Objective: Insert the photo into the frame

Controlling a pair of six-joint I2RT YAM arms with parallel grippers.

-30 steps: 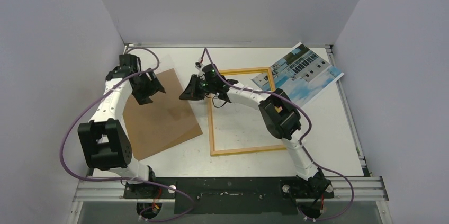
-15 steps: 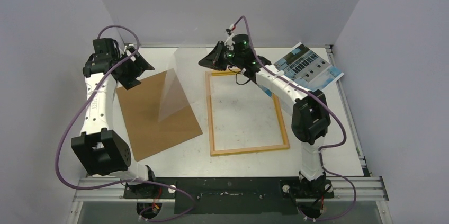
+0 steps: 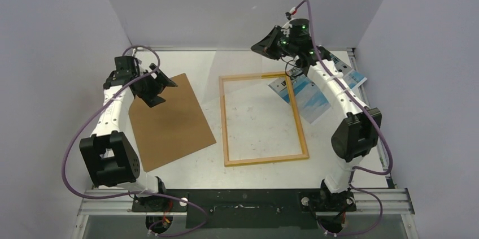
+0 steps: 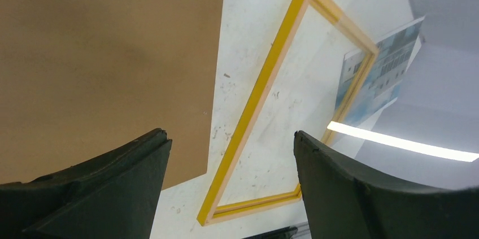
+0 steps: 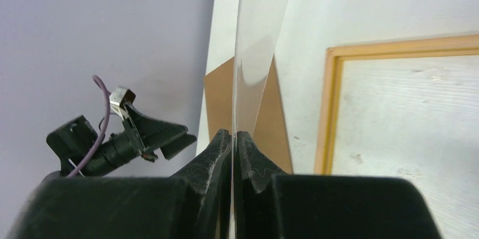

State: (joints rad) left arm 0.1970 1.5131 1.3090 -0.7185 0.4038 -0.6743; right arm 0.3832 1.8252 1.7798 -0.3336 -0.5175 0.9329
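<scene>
Fingers of the right gripper (image 5: 233, 134) are clamped on the edge of a clear pane (image 5: 257, 52), barely discernible from above. The left gripper (image 4: 230, 140) is held spread above the brown backing board (image 3: 169, 120). The photo (image 3: 312, 100), partly covered by the right arm, is seen overlapping the far right corner of the frame (image 3: 265, 159).

The right claw (image 5: 233, 134), a second ago low beside the brown backing board (image 3: 169, 126), now rides high at the back of the white counter (image 3: 254, 174), past the far right corner of the thin yellow-fronted wooden frame (image 3: 264, 160). The clear rectangular sheet (image 5: 257, 52) pinched in it has left the board and now hangs over the frame's far end. The right arm (image 3: 333, 89) now crosses the printed building photo (image 3: 308, 100), hiding part of it. The left claw (image 4: 231, 140) has spread wider and drawn back toward the board's far corner.
</scene>
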